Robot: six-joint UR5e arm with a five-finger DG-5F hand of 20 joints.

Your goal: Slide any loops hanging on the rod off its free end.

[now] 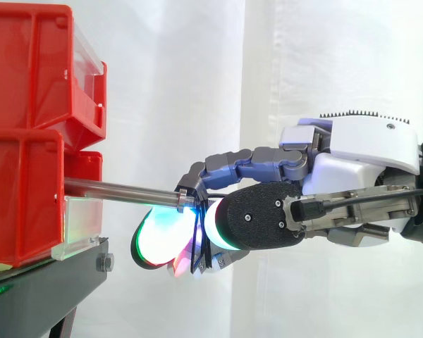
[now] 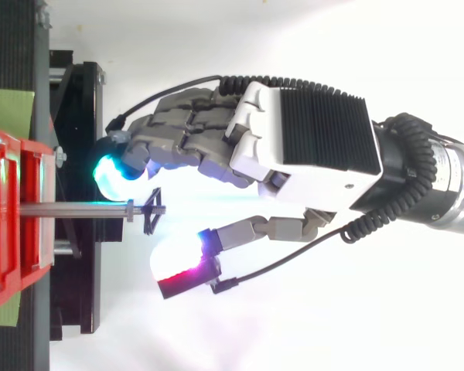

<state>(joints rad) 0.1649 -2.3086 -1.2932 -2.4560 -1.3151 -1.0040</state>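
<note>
- The hand (image 1: 359,141) comes in level from the right, its front end set about the tip of the rod. The glow there hides the contact, so I cannot tell how far it is closed or whether it has hold of anything.
- The thin black loop (image 2: 150,211) hangs on the rod's free end, right at the hand's front and just short of the tip.
- The steel rod (image 1: 120,190) runs level away from the hand and into the red bins (image 1: 25,141).
- The bins are stacked well beyond the hand, on the black stand (image 1: 49,289).
- The white curtain (image 1: 197,70) hangs behind the hand.
</note>
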